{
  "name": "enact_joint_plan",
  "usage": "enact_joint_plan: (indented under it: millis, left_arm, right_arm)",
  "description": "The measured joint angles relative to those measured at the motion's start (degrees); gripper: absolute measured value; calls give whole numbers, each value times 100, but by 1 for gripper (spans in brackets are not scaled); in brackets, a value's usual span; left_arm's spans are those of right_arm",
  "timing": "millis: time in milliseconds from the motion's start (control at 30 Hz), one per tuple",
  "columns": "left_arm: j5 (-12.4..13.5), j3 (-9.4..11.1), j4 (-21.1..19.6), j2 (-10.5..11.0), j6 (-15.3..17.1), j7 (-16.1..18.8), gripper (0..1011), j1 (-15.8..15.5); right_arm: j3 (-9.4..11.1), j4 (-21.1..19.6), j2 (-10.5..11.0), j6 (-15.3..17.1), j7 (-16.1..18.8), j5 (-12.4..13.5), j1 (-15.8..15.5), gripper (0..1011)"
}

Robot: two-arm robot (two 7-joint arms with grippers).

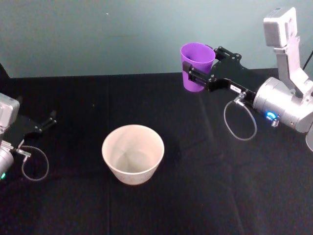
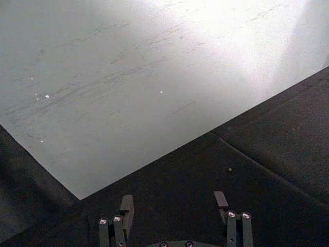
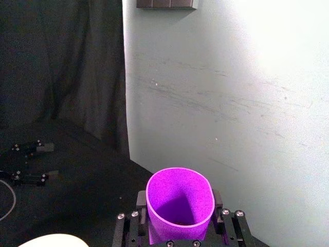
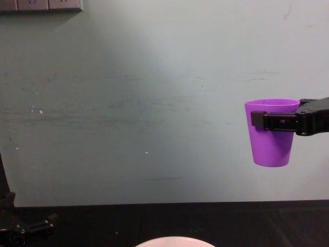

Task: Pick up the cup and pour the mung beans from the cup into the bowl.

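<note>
The right end effector [image 1: 203, 68] is clamped around the small bright purple plastic cup [image 4: 271, 144], holding it upright, raised clear of the black counter [image 1: 220, 196] at the right rear. The round pale pinkish-white bowl [image 1: 132, 171] stands near the counter's middle, left of and nearer than the cup, with open cloth all round. The left end effector [image 1: 50, 120] rests at the left edge, fingers spread and empty.

- The bowl [image 1: 132, 154] stands on the table [image 1: 220, 196], near its middle.
- The cup [image 1: 197, 58] hangs upright above the table, behind and to the right of the bowl, well apart from it.
- The right gripper [image 1: 201, 73] clasps the cup from the right.
- The left gripper [image 1: 49, 120] sits low at the table's left edge, far from the bowl.
- The wall [image 1: 98, 34] rises behind the table.
</note>
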Motion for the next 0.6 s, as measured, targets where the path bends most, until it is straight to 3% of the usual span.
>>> enact_joint_plan:
  millis: [600]
  left_arm:
    - [0, 0, 0, 0, 0, 0, 1011, 0]
  right_arm:
    - [0, 0, 0, 0, -1, 0, 0, 722]
